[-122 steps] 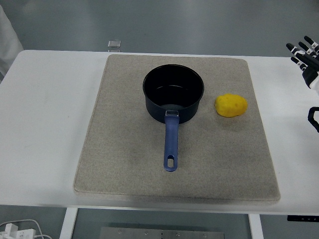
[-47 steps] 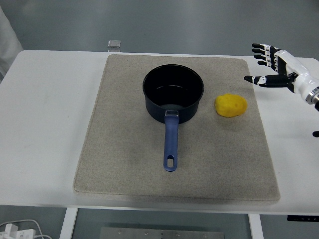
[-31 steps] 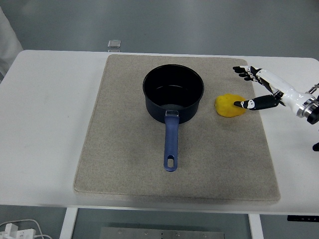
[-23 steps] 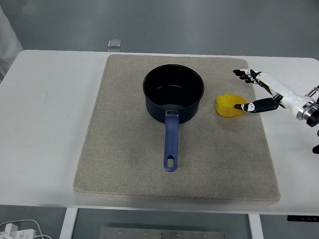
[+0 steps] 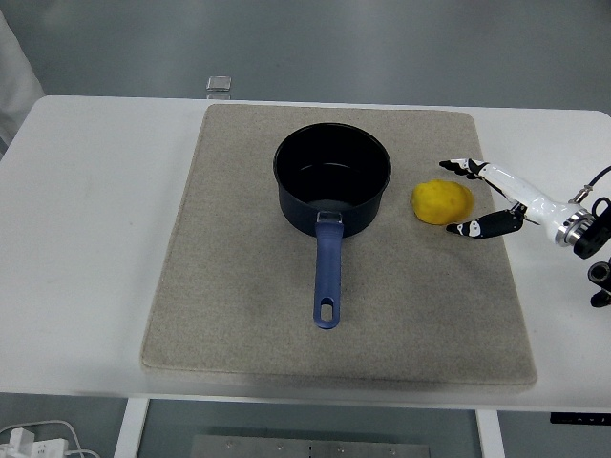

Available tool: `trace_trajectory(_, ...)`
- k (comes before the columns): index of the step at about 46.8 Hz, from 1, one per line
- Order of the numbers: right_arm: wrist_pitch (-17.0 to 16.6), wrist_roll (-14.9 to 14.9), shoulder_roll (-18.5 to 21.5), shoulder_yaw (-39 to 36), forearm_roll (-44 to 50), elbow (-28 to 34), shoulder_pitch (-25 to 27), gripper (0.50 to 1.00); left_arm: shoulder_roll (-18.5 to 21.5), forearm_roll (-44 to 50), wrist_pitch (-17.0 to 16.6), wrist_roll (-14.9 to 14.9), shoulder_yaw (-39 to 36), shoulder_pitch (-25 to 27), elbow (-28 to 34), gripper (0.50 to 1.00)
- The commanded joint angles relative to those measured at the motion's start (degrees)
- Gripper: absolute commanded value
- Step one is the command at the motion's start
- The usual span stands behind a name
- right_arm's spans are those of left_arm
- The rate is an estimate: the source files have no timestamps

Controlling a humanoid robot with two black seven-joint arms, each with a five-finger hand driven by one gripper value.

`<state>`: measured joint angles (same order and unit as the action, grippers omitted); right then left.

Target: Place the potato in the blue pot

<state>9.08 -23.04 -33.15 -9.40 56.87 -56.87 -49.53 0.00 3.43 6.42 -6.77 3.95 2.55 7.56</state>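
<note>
A yellow potato lies on the beige mat, right of the blue pot. The pot stands upright at the mat's centre with its blue handle pointing toward the near edge. My right hand reaches in from the right edge, low over the mat. Its fingers are spread behind the potato and its thumb lies just in front of it. The hand brackets the potato's right side without closing on it. The left arm is out of view.
A small clear square object sits at the table's far edge beyond the mat. A white sleeve shows at the top left. White cables lie below the table's near left corner.
My right hand has come in from the right edge, dropped lower and moved left until its spread fingers and thumb flank the potato. Pot and potato have not moved.
</note>
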Motion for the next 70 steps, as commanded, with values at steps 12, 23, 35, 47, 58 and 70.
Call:
trace_trajectory(12,-0.6,0.0,2.7,0.2,0.1,2.6,-0.9,0.893,0.0,0.0,0.0,0.0,0.0,0.0,0.0,0.999)
trace_trajectory(23,-2.8,-1.5,2.7,2.1,0.3,3.1,-1.7,0.656,0.0,0.0,0.0,0.0,0.0,0.0,0.0,0.999)
trace_trajectory(35,-4.8,-1.6,2.7,3.0,-0.3,4.7,-1.8,0.5,0.0,0.0,0.0,0.0,0.0,0.0,0.0,0.999)
trace_trajectory(47,-6.0,-1.1,2.7,2.7,-1.0,5.5,-2.0,0.5,0.0,0.0,0.0,0.0,0.0,0.0,0.0,0.999)
trace_trajectory(58,-6.6,-1.0,2.7,2.1,-1.1,5.5,-2.0,0.5,0.0,0.0,0.0,0.0,0.0,0.0,0.0,0.999)
trace_trajectory(70,-7.8,-1.0,2.7,3.1,-8.1,5.5,-4.4,0.5,0.0,0.0,0.0,0.0,0.0,0.0,0.0,0.999)
